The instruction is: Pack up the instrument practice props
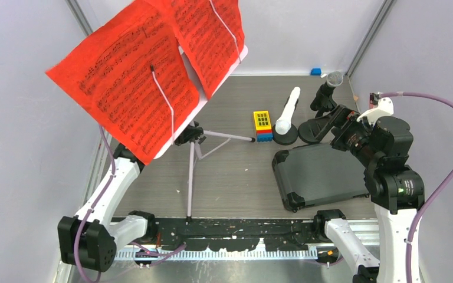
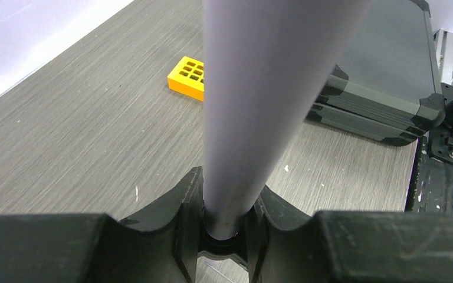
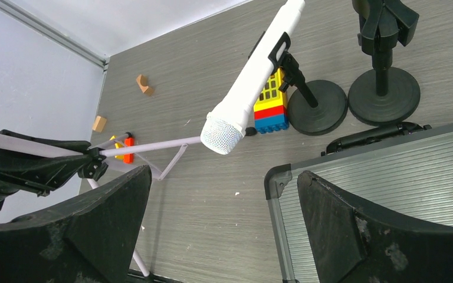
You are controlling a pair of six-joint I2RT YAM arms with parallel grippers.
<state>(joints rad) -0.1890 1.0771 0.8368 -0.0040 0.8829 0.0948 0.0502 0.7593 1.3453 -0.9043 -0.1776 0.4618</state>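
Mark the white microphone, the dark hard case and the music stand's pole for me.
white microphone (image 3: 223,132): right wrist view, on its mesh head.
dark hard case (image 1: 318,174): top external view, middle of its lid.
music stand pole (image 2: 253,88): left wrist view, middle of the shaft.

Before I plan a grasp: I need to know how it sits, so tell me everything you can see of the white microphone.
The white microphone has a smooth, slim, plastic-looking body widening to a rounded white mesh head. It sits tilted in the black clip of a round-based holder, head low, tail high. Only the clip touches it. A yellow, red and blue block stack stands beside it, apart.
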